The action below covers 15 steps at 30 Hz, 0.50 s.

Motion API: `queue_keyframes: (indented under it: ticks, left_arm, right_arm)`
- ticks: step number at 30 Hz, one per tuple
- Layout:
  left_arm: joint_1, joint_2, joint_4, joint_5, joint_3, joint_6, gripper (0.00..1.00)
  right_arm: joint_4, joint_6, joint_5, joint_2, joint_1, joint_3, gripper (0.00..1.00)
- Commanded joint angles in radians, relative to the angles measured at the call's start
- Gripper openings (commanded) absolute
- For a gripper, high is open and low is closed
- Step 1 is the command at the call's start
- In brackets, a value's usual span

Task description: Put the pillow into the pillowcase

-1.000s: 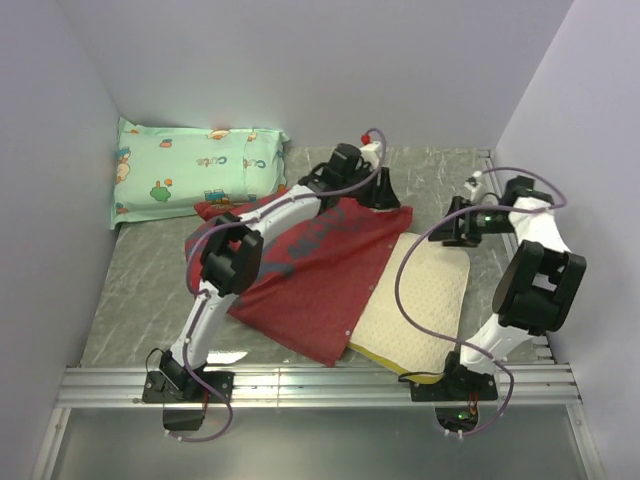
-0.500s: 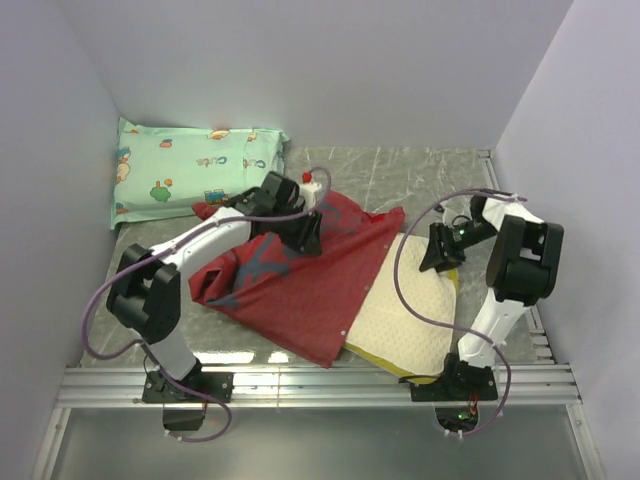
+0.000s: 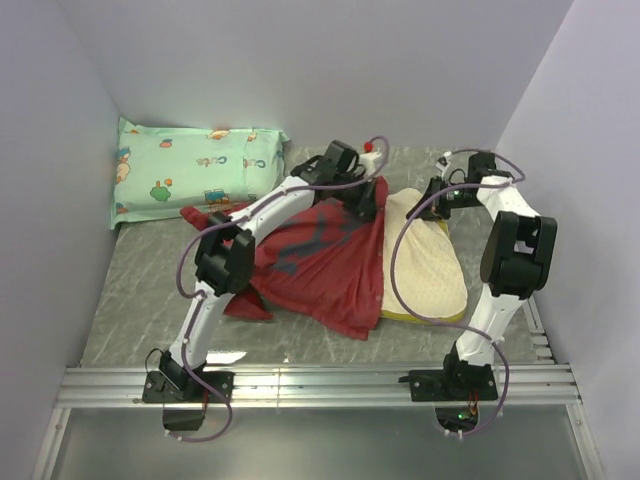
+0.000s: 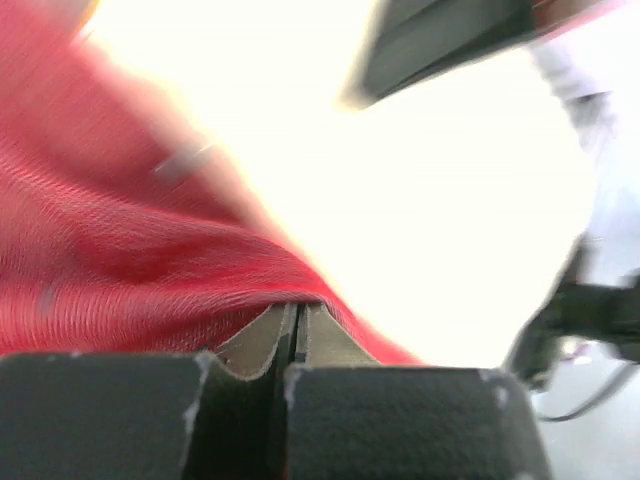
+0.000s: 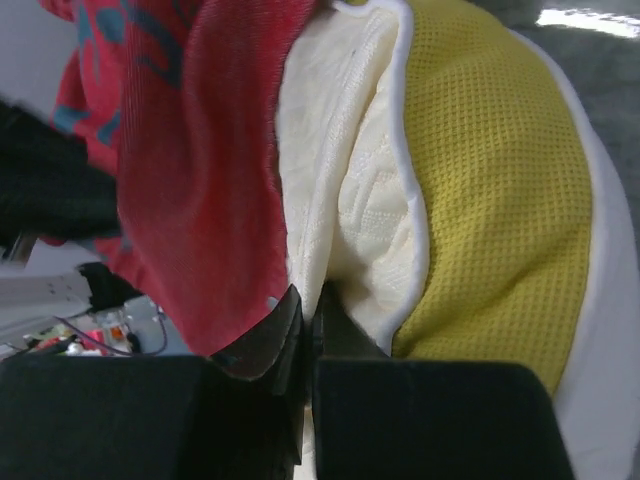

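Note:
The red pillowcase [image 3: 325, 265] lies crumpled mid-table, its right edge overlapping the cream pillow [image 3: 428, 268]. My left gripper [image 3: 367, 203] is at the case's far right corner. In the left wrist view its jaws [image 4: 300, 312] are shut, with red pillowcase cloth [image 4: 120, 250] pinched at the tips. My right gripper [image 3: 429, 199] sits at the pillow's far end. In the right wrist view it [image 5: 312, 300] is shut on the pillow's cream fabric [image 5: 365, 200], beside the yellow edge band [image 5: 490, 180]. The pillowcase edge [image 5: 210, 180] hangs just to the left.
A mint-green pillow with cartoon prints [image 3: 195, 172] lies against the back left wall. White walls close in the left, back and right sides. A metal rail [image 3: 320, 385] carrying both arm bases runs along the near edge.
Both grippers have shut. The left arm swung to the far middle, dragging the pillowcase's corner. The right gripper moved back and the pillow turned lengthwise, its far end pulled toward the back wall.

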Motion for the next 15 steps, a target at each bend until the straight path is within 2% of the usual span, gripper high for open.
queue_keyframes:
  ticks: [1, 4, 5, 6, 7, 9, 10, 11, 15]
  left_arm:
    - [-0.059, -0.019, 0.241, 0.150, 0.087, -0.143, 0.00]
    - [-0.010, -0.085, 0.294, 0.107, -0.063, -0.157, 0.00]
    - [0.010, -0.113, 0.317, 0.111, -0.185, -0.166, 0.00]
    - [0.030, -0.140, 0.340, 0.117, -0.238, -0.174, 0.00]
    - [0.062, -0.188, 0.317, 0.114, -0.278, -0.148, 0.00]
    - [0.087, -0.234, 0.233, 0.093, -0.346, -0.085, 0.28]
    - [0.107, -0.293, 0.158, 0.078, -0.373, -0.015, 0.38]
    - [0.113, -0.330, 0.121, 0.058, -0.405, 0.022, 0.51]
    - [0.118, -0.533, -0.008, -0.117, -0.622, 0.206, 0.70]
  right_arm:
    - [0.108, 0.150, -0.138, -0.082, 0.049, -0.076, 0.00]
    - [0.061, 0.102, -0.097, -0.111, -0.017, -0.075, 0.00]
    - [0.044, 0.089, -0.080, -0.122, -0.049, -0.061, 0.03]
    - [0.020, 0.051, -0.066, -0.122, -0.077, -0.046, 0.14]
    - [-0.076, -0.002, -0.019, -0.118, -0.103, -0.023, 0.48]
    - [-0.189, -0.131, 0.042, -0.095, -0.172, 0.051, 0.79]
    - [-0.286, -0.179, 0.075, -0.090, -0.193, 0.066, 0.86]
    - [-0.337, -0.226, 0.134, -0.079, -0.210, 0.084, 0.87]
    - [-0.503, -0.432, 0.218, -0.067, -0.232, 0.026, 0.90]
